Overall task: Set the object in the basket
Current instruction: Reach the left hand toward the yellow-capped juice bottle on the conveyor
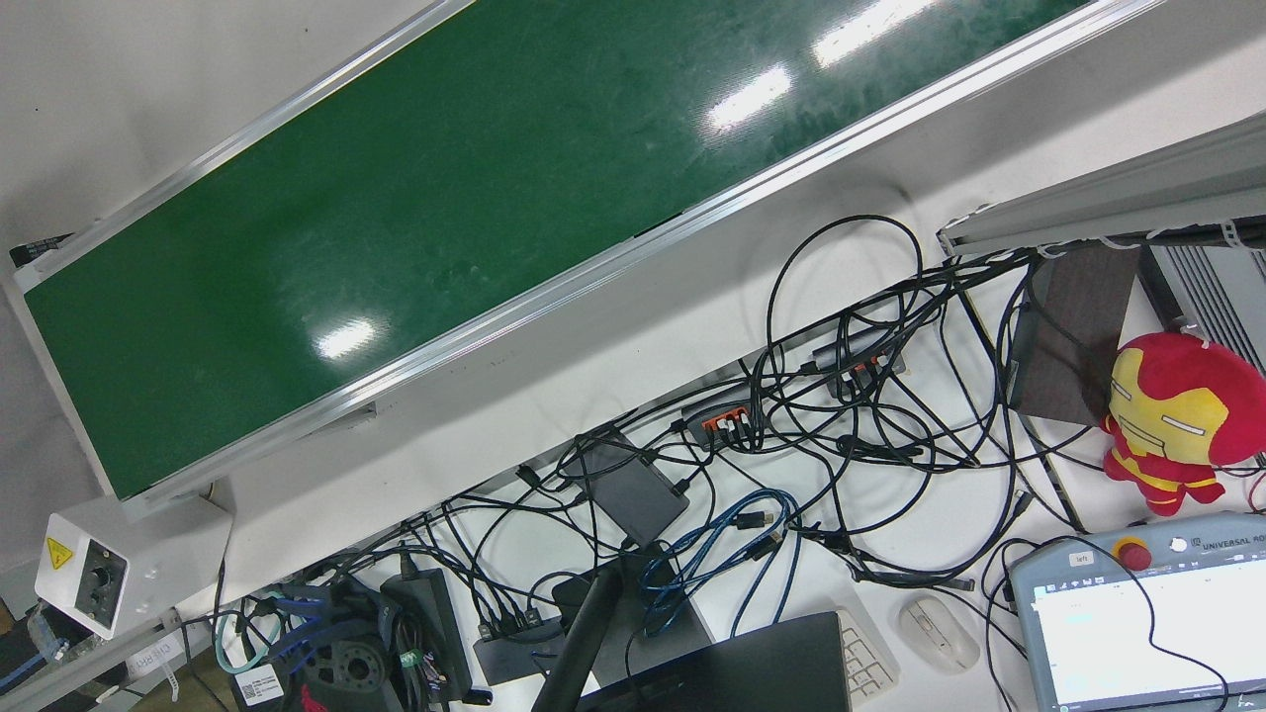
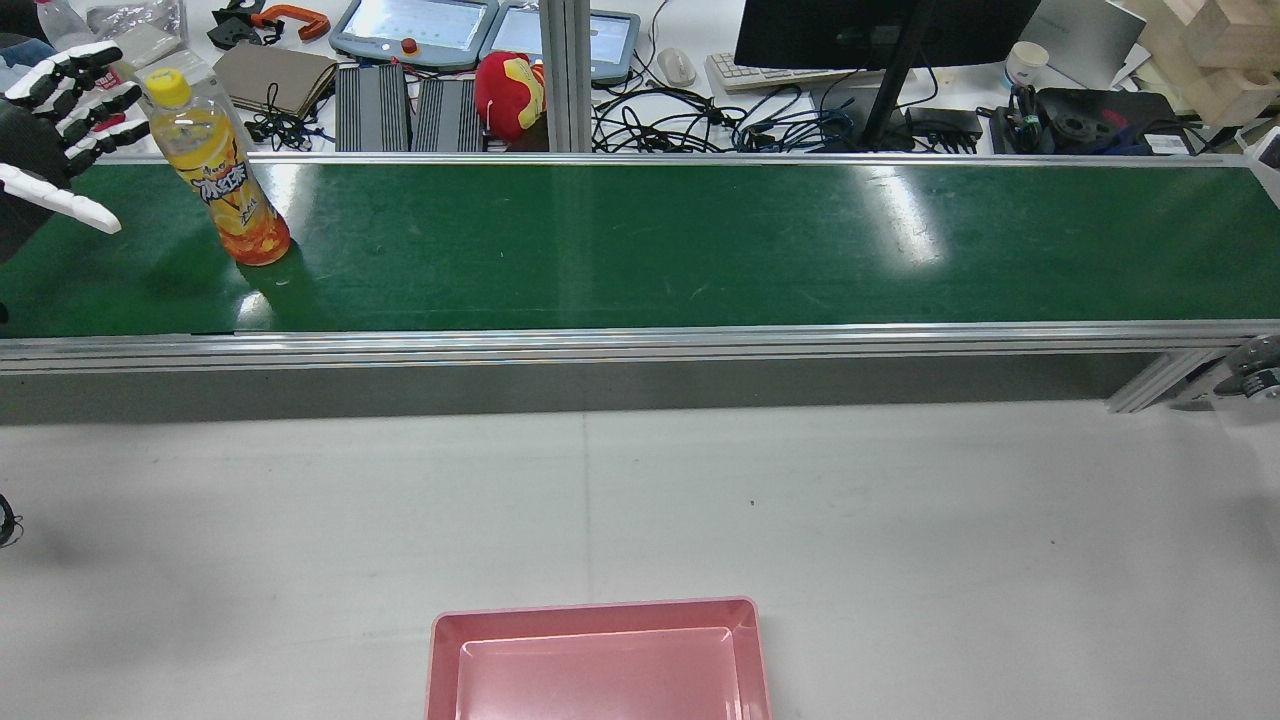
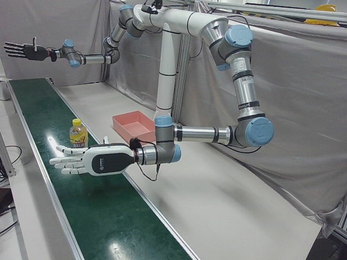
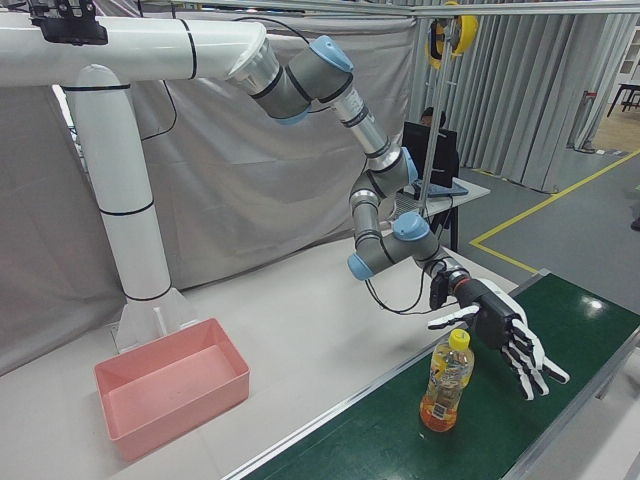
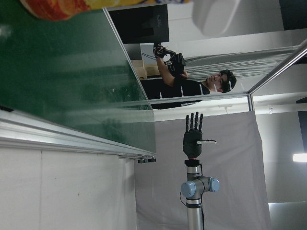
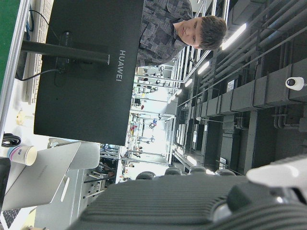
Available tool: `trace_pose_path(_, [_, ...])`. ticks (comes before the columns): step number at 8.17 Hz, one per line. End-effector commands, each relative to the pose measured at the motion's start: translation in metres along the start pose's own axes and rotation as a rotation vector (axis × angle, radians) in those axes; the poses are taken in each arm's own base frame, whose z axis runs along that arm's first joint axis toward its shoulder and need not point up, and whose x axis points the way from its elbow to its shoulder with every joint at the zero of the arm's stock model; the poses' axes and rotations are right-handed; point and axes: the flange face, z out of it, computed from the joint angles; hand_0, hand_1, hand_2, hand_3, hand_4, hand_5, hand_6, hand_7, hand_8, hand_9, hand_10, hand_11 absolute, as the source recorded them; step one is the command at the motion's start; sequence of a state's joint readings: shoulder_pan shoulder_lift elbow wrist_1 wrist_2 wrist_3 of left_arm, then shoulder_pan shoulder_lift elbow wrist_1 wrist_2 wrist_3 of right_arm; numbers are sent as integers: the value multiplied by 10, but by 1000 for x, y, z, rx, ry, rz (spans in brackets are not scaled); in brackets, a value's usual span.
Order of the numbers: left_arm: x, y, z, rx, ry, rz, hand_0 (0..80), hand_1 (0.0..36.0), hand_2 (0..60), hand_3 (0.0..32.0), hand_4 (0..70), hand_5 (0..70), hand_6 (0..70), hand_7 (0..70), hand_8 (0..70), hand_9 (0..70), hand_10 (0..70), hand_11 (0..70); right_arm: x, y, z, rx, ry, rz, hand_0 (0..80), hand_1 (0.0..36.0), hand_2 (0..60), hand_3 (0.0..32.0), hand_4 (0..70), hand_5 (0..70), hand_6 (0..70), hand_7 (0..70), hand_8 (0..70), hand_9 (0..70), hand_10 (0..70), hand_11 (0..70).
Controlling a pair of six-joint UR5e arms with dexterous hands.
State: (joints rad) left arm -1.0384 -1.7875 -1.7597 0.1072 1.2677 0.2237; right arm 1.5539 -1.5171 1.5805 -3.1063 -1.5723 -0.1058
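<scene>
The orange-drink plastic bottle with a yellow cap [image 2: 222,172] stands upright on the green conveyor belt [image 2: 640,245], well apart from the pink plastic basket [image 2: 598,662]. The left hand [image 3: 89,161] hovers beside the bottle, fingers spread and empty, seemingly lined up to grasp it. The right hand [image 3: 23,51], also spread, hangs far down the belt.

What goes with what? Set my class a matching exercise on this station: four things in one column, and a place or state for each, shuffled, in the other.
Things:
1. bottle
2. pink basket
3. left robot hand
4. right robot hand

Places or states:
A. raised high at the far end of the green belt, fingers spread, holding nothing
B. upright on the green belt
C. open, beside the bottle and clear of it
D. on the grey table, nothing inside

Pairs: 1-B, 2-D, 3-C, 4-A
</scene>
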Motion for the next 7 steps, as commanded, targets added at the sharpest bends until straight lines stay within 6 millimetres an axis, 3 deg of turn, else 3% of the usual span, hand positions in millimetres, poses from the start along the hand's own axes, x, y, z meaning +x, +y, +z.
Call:
trace_pose_path(1, [-46, 20, 10, 4, -10, -21, 747, 115, 0, 48, 62, 222, 0, 0, 75, 92, 71, 128, 0, 1, 0, -1, 0, 0, 0, 0, 0, 0, 0, 0, 0, 0, 0, 0, 0, 0])
trace_pose_path(3, [-49, 36, 24, -2, -12, -23, 732, 112, 0, 36, 72, 240, 0, 0, 85, 105, 71, 127, 0, 1, 0, -1, 0, 0, 0, 0, 0, 0, 0, 0, 0, 0, 0, 0, 0, 0])
trace_pose_path(5, [-51, 40, 28, -3, -13, -24, 704, 106, 0, 26, 74, 250, 0, 0, 83, 102, 70, 125, 0, 1, 0, -1, 0, 0, 0, 0, 0, 0, 0, 0, 0, 0, 0, 0, 0, 0])
trace_pose_path(6, [-52, 44, 30, -9, -13, -27, 637, 132, 0, 18, 81, 264, 0, 0, 88, 110, 71, 125, 0, 1, 0, -1, 0, 0, 0, 0, 0, 0, 0, 0, 0, 0, 0, 0, 0, 0])
trace_pose_path(7, [-61, 56, 38, -15, -25, -32, 566, 203, 101, 12, 92, 279, 0, 0, 97, 123, 81, 141, 0, 1, 0, -1, 0, 0, 0, 0, 0, 0, 0, 0, 0, 0, 0, 0, 0, 0])
